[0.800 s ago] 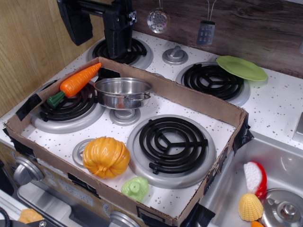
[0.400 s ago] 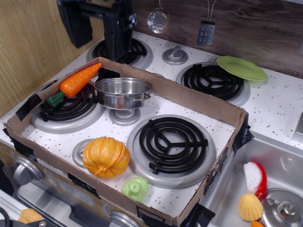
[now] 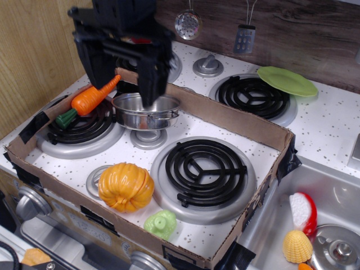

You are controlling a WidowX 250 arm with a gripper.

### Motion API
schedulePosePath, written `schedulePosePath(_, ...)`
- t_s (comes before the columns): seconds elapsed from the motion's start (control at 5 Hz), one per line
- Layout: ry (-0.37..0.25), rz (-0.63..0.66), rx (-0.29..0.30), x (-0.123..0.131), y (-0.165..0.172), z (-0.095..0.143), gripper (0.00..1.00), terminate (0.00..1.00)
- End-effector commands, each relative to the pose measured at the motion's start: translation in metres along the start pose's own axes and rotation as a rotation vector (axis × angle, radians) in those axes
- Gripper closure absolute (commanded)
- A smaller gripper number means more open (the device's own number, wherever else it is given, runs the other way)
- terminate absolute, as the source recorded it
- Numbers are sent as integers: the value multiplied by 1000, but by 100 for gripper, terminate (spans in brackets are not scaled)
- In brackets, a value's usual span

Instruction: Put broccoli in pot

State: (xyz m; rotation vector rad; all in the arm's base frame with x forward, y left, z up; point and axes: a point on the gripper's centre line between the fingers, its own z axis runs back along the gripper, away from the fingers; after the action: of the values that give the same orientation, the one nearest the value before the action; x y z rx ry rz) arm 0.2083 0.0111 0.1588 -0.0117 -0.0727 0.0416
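The broccoli (image 3: pixel 160 224) is a small pale lime-green toy lying at the front edge inside the cardboard tray, right of the orange pumpkin (image 3: pixel 126 187). The shiny steel pot (image 3: pixel 145 111) stands upright near the tray's back wall, between the two left burners. My black gripper (image 3: pixel 125 75) hangs open and empty above the pot's left rim and the carrot (image 3: pixel 90 97), its two fingers pointing down. It is far from the broccoli.
A cardboard tray (image 3: pixel 236 121) walls in the front of the stove. A green plate (image 3: pixel 287 80) lies on the back right burner. The sink at the right holds a steel lid (image 3: pixel 336 248), a yellow toy (image 3: pixel 297 246) and a red-white toy (image 3: pixel 304 212).
The gripper has moved forward and down from over the back left burner to above the pot and carrot. Nothing else has moved.
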Motion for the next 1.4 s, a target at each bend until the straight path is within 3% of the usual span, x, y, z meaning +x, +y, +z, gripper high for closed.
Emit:
schedulePosePath(0.0,-95,71,34,-19,-25,7,0,0)
schedulePosePath(0.4,-23,25,-26,-20,-49,-18,0,0)
schedulePosePath(0.8,-64,75,-26,-31,-60,-45,0,0)
schedulePosePath(1.2,-77,102,-63,-31,-54,-69,0,0)
